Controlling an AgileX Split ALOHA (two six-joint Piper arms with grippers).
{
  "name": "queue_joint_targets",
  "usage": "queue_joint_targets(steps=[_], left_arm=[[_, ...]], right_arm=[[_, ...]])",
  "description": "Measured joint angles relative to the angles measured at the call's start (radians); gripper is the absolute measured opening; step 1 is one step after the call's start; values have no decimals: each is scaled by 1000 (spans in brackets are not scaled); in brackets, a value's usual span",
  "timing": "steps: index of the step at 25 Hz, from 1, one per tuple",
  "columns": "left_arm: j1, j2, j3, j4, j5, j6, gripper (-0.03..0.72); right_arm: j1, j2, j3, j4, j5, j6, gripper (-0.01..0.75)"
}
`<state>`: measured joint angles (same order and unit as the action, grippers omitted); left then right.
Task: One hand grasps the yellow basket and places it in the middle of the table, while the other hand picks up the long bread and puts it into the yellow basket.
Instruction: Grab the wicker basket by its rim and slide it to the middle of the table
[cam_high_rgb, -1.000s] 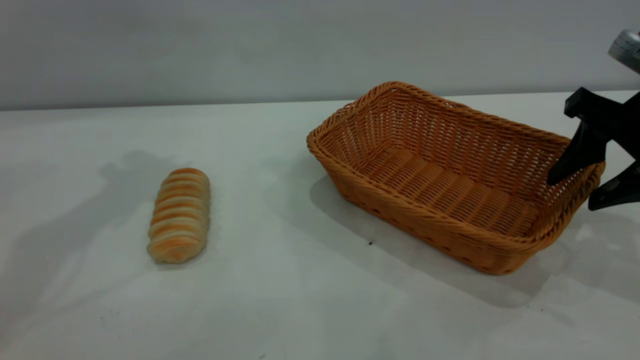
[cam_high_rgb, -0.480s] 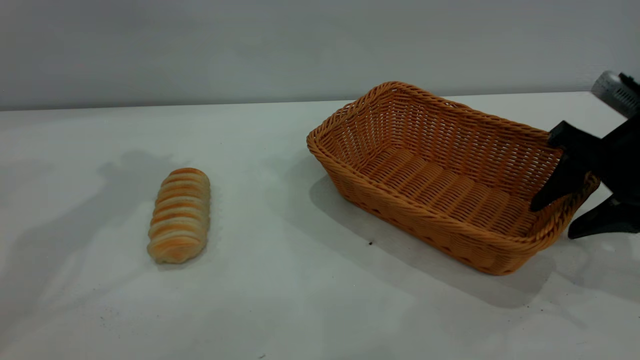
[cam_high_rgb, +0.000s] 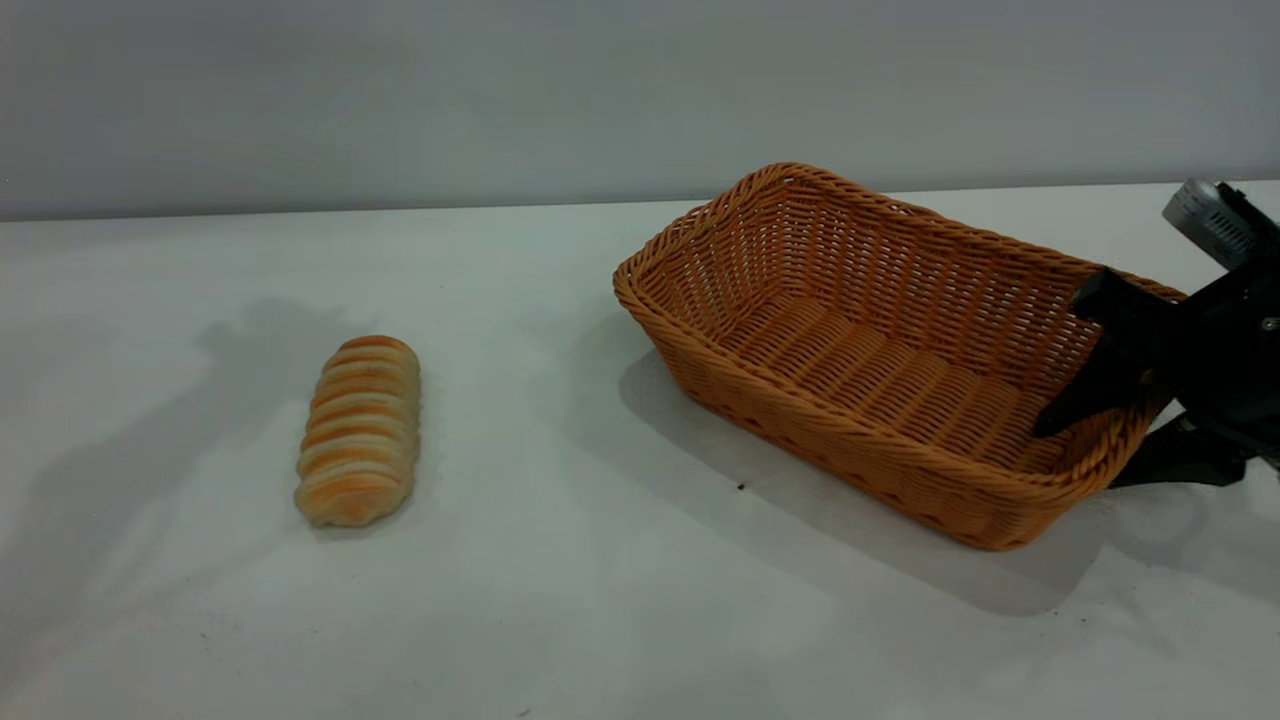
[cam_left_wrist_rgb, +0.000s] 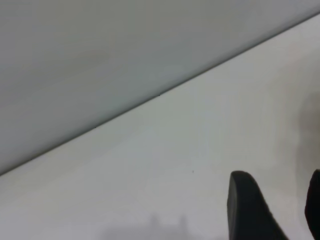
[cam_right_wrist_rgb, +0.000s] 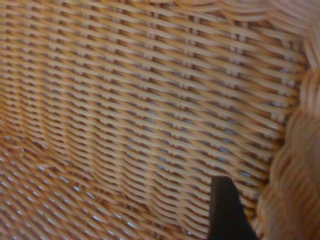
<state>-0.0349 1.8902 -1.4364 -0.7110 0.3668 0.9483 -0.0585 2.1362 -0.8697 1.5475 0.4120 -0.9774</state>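
Right gripper (cam_high_rgb: 1118, 436) has dropped lower, spread astride the basket (cam_high_rgb: 880, 350) end wall, one finger inside, one outside; not pinched yet. I judge grasp imminent. Basket right of centre. Bread (cam_high_rgb: 358, 430) untouched on surface (cam_high_rgb: 560, 600), left. Left gripper (cam_left_wrist_rgb: 272, 207) spread, idle.

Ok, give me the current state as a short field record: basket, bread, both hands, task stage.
basket: orange-yellow woven wicker basket, empty, on the right part of the white table
bread: oblong ridged orange-and-cream loaf, lying on the table at left, untouched
right hand: right hand straddling the basket's right end wall, one finger inside, the other outside; open, not clamped
left hand: left hand above bare table, holding nothing
stage: basket not yet grasped; bread not yet picked up
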Motion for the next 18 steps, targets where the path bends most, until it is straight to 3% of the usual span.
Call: queue_joint_targets(steps=[4, 8, 18], left_arm=[[0, 10, 0, 0, 0, 0, 353], [0, 10, 0, 0, -3, 0, 353], [0, 15, 0, 0, -3, 0, 353]], right_arm=[[0, 34, -28, 7, 36, -7, 347], [0, 45, -33, 23, 35, -2, 212], [0, 22, -52, -37, 57, -79, 209]])
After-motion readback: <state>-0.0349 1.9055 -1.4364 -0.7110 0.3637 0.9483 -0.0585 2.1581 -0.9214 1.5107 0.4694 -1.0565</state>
